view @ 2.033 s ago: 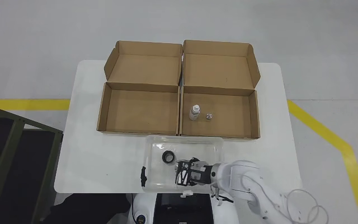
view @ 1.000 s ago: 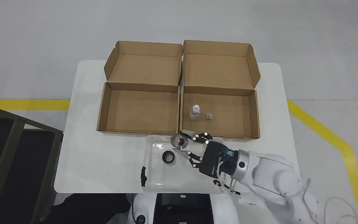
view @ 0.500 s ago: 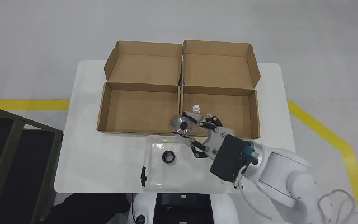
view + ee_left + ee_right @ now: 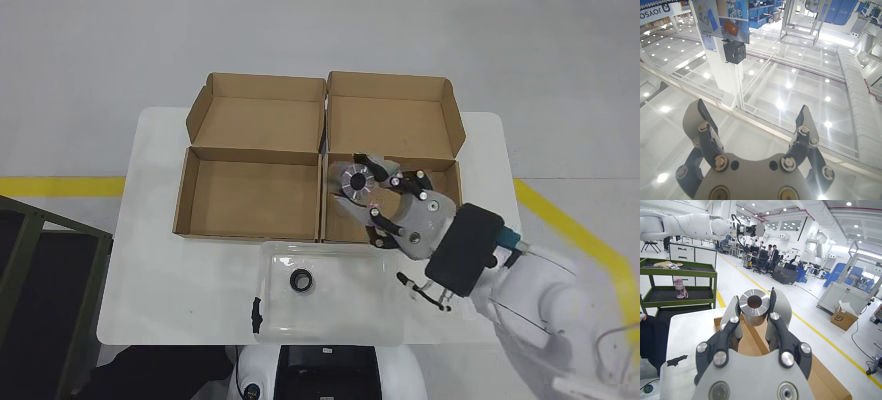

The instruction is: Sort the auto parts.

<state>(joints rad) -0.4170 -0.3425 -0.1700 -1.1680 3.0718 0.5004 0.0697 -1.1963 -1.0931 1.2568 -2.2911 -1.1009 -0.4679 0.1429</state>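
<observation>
Moved: right gripper (image 4: 352,182), pinching silvery hollow metal cylinder (image 4: 754,308), toward 12 o'clock over brown cardboard box (image 4: 392,125).
Axis: bore faces wrist.
Left gripper (image 4: 751,115): spread.

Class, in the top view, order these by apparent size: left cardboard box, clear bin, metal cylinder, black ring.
1. left cardboard box
2. clear bin
3. metal cylinder and black ring: the cylinder looks bigger, but it is nearer the camera, so unranked.

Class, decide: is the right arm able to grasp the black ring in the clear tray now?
Probably not: the right gripper is shut on the metal cylinder, though nothing covers the ring.
</observation>
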